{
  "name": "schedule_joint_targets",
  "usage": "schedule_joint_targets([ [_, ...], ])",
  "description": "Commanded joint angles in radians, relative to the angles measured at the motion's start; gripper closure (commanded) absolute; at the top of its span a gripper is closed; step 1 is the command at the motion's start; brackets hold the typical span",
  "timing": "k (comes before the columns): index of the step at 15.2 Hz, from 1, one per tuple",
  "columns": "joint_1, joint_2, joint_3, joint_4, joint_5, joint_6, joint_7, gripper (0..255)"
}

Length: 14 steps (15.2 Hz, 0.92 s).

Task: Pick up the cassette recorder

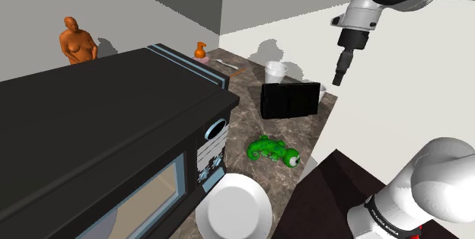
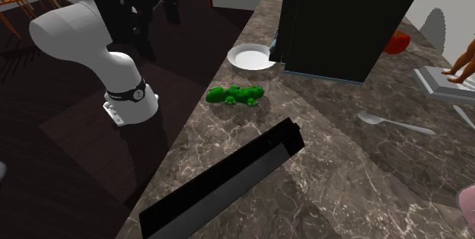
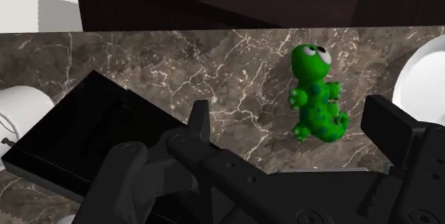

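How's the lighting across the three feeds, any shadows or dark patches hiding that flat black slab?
Shoulder view: bright, soft grey shadows on the wall behind the white cup. Second exterior view: dim, the flat black slab shows faint sheen on its long face. Wrist view: the claw, also black, blends into the slab.

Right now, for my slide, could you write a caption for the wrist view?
Open hand over a marble counter bearing a flat black cassette recorder and a green toy lizard.

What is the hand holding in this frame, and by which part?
Nothing. The hand hangs in the air, its fingers apart with nothing between them.
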Motion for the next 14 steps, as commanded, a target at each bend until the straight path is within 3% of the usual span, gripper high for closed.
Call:
schedule_joint_targets([
  [1, 0.019, 0.089, -0.042, 0.041, -0.006, 0.019, -0.111, 0],
  [8, 0.061, 0.429, -0.142, 0.264, 0.024, 0.03, -0.478, 0],
  [14, 0.052, 0.733, -0.149, 0.513, 0.079, -0.011, -0.758, 0],
])
